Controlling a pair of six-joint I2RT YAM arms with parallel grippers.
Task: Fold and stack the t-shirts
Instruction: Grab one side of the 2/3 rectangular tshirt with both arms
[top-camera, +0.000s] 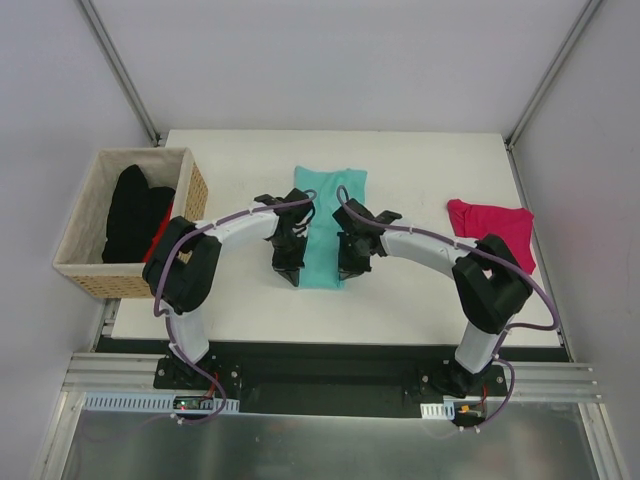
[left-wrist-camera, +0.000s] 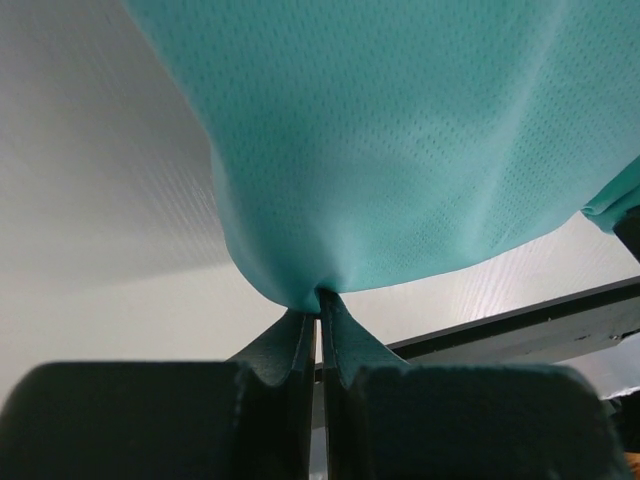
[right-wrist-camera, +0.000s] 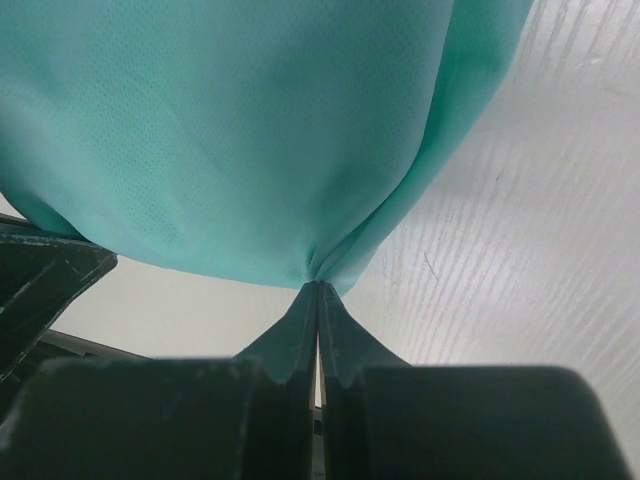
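**Overhead view with two wrist views: mid-fold on the teal shirt.**

The white table (top-camera: 400, 300) fills the middle of the overhead frame. The tan basket (top-camera: 85, 270) sits at its left edge and holds black t-shirts (top-camera: 135, 215), with a sliver of red cloth beside them. The teal t-shirt (top-camera: 325, 200) lies at the centre of the frame as a narrow upright strip, its sides apparently turned in. Its far end is flat on the table and its near end is between the two wrists. The magenta t-shirt (top-camera: 495, 225) lies at centre right, well apart from the teal one and already folded.

The left gripper (top-camera: 288, 270) is at the lower left corner of the strip and the right gripper (top-camera: 350, 268) at the lower right. In each wrist view the fingers are pressed together on a pinch of teal cloth, which gathers at the tips and spreads upward across the frame (left gripper (left-wrist-camera: 319, 295), right gripper (right-wrist-camera: 318, 288)).

Step in hand, as judged: the crosswise fold, with the near hem gripped at both corners. The next move probably calls for both arms to carry the hem toward the top of the frame together and at equal height. Keeping the edge straight between them, they would lay it on the far end and then release.
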